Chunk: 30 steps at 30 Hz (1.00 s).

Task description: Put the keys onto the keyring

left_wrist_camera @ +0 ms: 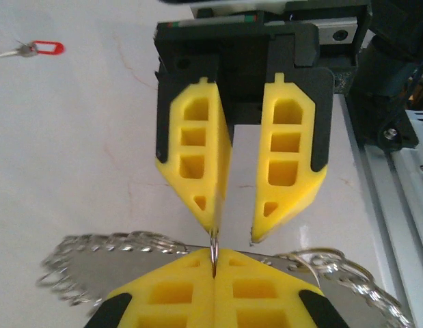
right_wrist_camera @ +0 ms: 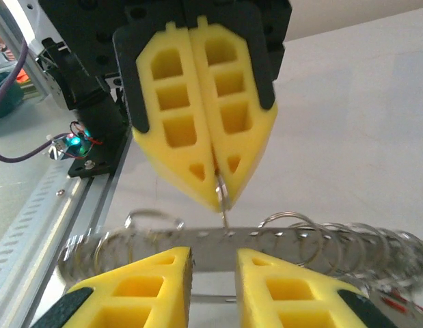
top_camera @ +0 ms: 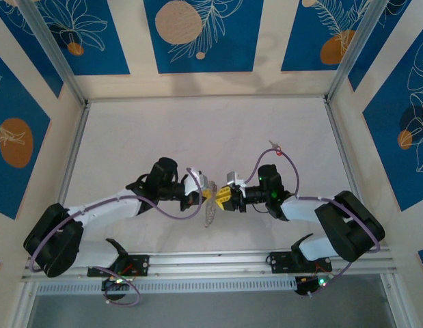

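Left wrist view: noting left tool (left_wrist_camera: 215,260) pinching shut on a thin loop of the keyring (left_wrist_camera: 115,244), apparently presenting it clear of the surface (left_wrist_camera: 81,150) for threading, the rest draping either side. Noting right tool (left_wrist_camera: 235,234) hovering right at the keyring, jaws parted and empty, one tip touching the loop, likely prising it. Observing one of the keys (left_wrist_camera: 35,48), red-tagged, lying well away from the keyring, awaiting collection.
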### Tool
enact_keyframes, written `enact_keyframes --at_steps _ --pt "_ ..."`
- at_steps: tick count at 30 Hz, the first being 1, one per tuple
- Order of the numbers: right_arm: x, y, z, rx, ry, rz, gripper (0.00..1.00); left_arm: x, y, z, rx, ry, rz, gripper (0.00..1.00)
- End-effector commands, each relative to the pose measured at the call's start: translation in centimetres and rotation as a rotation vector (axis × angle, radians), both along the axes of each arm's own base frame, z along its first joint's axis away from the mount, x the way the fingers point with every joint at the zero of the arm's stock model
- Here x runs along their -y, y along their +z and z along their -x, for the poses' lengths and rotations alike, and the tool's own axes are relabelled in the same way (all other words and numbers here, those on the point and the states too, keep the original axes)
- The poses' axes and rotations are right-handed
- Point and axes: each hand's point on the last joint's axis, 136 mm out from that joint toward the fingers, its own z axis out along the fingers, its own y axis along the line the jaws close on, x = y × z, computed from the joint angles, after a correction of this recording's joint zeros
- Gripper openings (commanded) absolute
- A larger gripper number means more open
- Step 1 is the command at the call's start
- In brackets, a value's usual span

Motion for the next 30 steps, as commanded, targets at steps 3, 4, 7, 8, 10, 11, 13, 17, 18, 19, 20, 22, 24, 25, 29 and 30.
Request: enact_keyframes --at_steps 3,4,7,8,10,11,13,17,18,19,20,22,24,25,29,30 --pt "-0.6 1.1 0.1 0.005 0.047 -0.030 0.24 -0.3 1.0 0.0 0.087 -0.011 0.016 0.00" --pt "-0.7 1.1 0.1 0.008 0.044 -0.030 0.25 -0.2 0.9 0.1 0.086 -0.018 0.018 0.00" --pt "-0.9 1.2 -0.1 0.020 0.037 -0.031 0.25 0.0 0.6 0.6 0.074 -0.044 0.030 0.00" --pt "-1.0 1.2 -0.2 0.023 0.035 -0.031 0.25 0.0 0.6 0.6 0.075 -0.047 0.035 0.00" --pt "-1.1 1.1 -0.3 0.022 0.032 -0.029 0.25 0.1 0.6 0.6 0.073 -0.051 0.047 0.00" --pt "-1.2 1.1 -0.4 0.024 0.034 -0.030 0.25 0.2 0.6 0.6 0.072 -0.052 0.052 0.00" --pt "-1.4 1.0 -0.4 0.022 0.038 -0.030 0.25 0.3 0.8 0.6 0.068 -0.055 0.062 0.00" --pt "-1.7 0.9 -0.4 0.019 0.046 -0.033 0.25 0.6 0.9 0.7 0.061 -0.057 0.075 0.00" --pt "-1.8 0.9 -0.4 0.021 0.044 -0.034 0.25 0.6 0.9 0.7 0.056 -0.057 0.075 0.00" --pt "-1.9 0.9 -0.5 0.023 0.040 -0.035 0.24 0.7 0.9 0.7 0.051 -0.057 0.078 0.00" --pt "-2.0 1.0 -0.5 0.027 0.039 -0.037 0.24 0.8 0.8 0.7 0.045 -0.056 0.080 0.00" --pt "-2.1 1.1 -0.7 0.033 0.033 -0.041 0.24 1.0 0.8 0.7 0.035 -0.055 0.091 0.00" --pt "-2.2 1.2 -0.8 0.039 0.029 -0.045 0.24 1.2 0.6 0.7 0.028 -0.052 0.094 0.00" --pt "-2.3 1.3 -0.8 0.043 0.028 -0.049 0.23 1.2 0.5 0.7 0.026 -0.050 0.092 0.00" --pt "-2.4 1.4 -1.0 0.052 0.019 -0.052 0.16 1.4 0.3 0.7 0.020 -0.040 0.090 0.00" --pt "-2.4 1.5 -1.0 0.057 0.015 -0.054 0.15 1.4 0.2 0.7 0.017 -0.037 0.087 0.00"
